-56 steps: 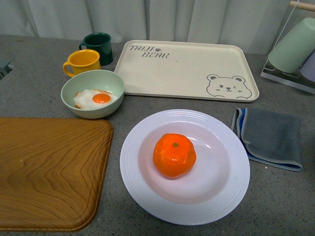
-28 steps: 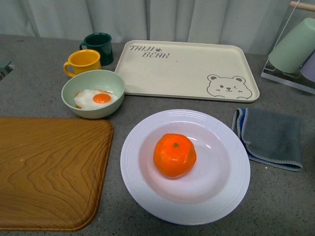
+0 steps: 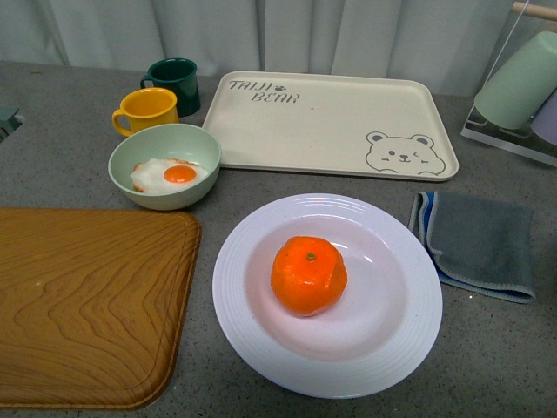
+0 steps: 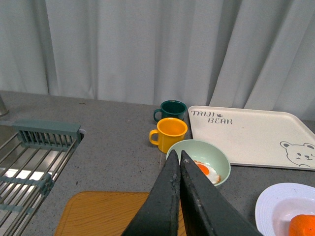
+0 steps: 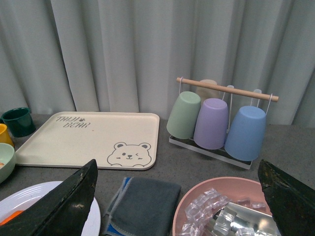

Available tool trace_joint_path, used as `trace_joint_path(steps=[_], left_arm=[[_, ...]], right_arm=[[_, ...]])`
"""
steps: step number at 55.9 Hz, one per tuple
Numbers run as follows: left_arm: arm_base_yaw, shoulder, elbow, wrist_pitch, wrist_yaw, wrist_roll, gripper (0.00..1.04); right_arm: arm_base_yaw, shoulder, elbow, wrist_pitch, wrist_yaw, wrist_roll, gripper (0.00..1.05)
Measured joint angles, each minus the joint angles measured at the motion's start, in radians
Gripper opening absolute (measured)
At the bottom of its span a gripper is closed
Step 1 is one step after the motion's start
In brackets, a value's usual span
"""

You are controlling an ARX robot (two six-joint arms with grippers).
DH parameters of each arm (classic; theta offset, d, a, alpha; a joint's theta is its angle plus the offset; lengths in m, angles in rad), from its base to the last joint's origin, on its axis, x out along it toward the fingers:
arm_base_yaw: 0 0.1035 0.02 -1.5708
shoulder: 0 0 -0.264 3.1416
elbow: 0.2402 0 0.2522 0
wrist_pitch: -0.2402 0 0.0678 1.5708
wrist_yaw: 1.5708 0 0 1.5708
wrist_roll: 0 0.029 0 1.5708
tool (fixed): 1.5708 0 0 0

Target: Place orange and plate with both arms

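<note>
The glossy orange (image 3: 308, 275) rests in the middle of the white ridged plate (image 3: 396, 348) on the grey counter in the front view; neither arm shows there. In the left wrist view my left gripper (image 4: 178, 156) is shut with nothing between its black fingers, held above the near counter, with the plate (image 4: 275, 201) and a sliver of orange (image 4: 302, 227) off to one side. My right gripper (image 5: 177, 167) stands wide open and empty, high above the grey cloth (image 5: 145, 204), with the plate's rim (image 5: 15, 194) at the picture's edge.
A wooden tray (image 3: 83, 305) lies left of the plate. Behind are a green bowl with a fried egg (image 3: 165, 165), yellow (image 3: 148, 110) and dark green (image 3: 176, 81) mugs, and the cream bear tray (image 3: 331, 122). A cup rack (image 5: 219, 123), a pink bowl of ice (image 5: 221, 209) and a sink rack (image 4: 29, 162) flank the scene.
</note>
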Motion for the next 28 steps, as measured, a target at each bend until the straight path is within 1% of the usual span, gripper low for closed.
trace_joint_path(steps=[24,25,28], left_arm=[[0.0,-0.148,0.0,-0.148,0.0,0.0,0.04],[0.0,-0.159,0.0,-0.159,0.0,0.0,0.04],[0.0,-0.264,0.0,-0.3,0.001,0.0,0.04]], right_arm=[[0.0,0.0,0.0,0.0,0.0,0.0,0.95],[0.0,0.0,0.0,0.0,0.0,0.0,0.95],[0.0,0.0,0.0,0.0,0.0,0.0,0.95]])
